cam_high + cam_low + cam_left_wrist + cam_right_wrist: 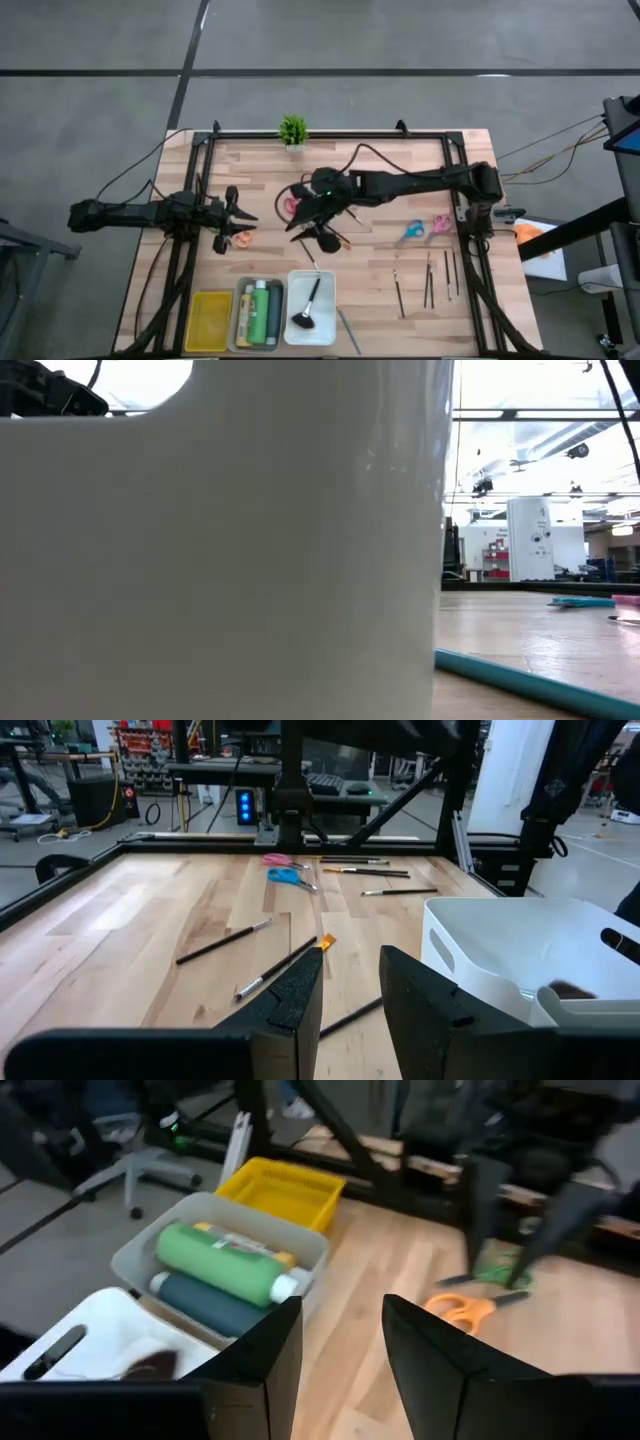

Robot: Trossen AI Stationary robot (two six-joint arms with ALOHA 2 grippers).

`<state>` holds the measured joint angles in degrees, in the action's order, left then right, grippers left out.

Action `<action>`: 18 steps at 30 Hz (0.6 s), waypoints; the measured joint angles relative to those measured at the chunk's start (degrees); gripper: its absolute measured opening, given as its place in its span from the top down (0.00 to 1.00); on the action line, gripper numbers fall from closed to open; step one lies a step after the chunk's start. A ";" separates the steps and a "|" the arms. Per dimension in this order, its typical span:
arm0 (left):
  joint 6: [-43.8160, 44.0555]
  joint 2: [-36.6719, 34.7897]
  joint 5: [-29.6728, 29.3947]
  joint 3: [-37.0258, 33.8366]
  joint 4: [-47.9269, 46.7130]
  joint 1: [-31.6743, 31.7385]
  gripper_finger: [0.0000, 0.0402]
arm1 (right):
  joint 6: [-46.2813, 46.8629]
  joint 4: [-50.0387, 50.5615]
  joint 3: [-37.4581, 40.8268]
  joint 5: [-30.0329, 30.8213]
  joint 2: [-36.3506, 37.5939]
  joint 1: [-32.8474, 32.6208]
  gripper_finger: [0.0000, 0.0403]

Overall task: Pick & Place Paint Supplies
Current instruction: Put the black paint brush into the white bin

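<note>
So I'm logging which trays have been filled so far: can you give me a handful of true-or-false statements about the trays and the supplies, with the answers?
1. The grey tray holds a green bottle. True.
2. The yellow tray is full of brushes. False: nothing shows in it.
3. A brush with a wide dark head lies in the white tray. True.
4. The blue scissors lie in the white tray. False: they lie on the table beside the pink scissors.
5. Both grippers hold a brush. False: the left gripper and the right gripper stand open with nothing between the fingers.
</note>
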<state>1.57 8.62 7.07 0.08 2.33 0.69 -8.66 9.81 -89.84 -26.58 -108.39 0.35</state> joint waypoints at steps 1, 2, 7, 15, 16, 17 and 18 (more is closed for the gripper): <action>0.02 0.03 0.00 0.00 0.00 0.00 0.74 | 0.60 -0.75 1.44 1.15 0.85 0.46 0.66; 0.01 0.11 0.00 0.00 0.00 0.00 0.74 | 1.10 -1.10 2.71 2.38 1.65 0.98 0.66; 0.00 0.22 0.00 0.00 -0.01 0.00 0.74 | 2.71 -1.45 8.12 14.65 4.90 2.50 0.66; 0.01 0.26 0.00 0.00 0.00 0.02 0.74 | 8.57 -1.34 14.08 31.10 6.11 2.68 0.66; 0.00 0.26 0.00 -0.01 -0.01 0.01 0.74 | 10.98 -1.49 14.79 31.12 6.07 2.78 0.66; 0.01 0.26 0.00 0.00 -0.02 0.00 0.74 | 13.05 -1.58 15.60 31.14 6.06 2.93 0.66; 0.00 0.24 0.00 0.00 0.00 0.01 0.74 | 14.79 -1.45 16.56 31.18 6.06 3.07 0.66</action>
<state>1.57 8.86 7.07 0.08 2.33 0.70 6.13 8.36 -73.28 4.60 -102.32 3.42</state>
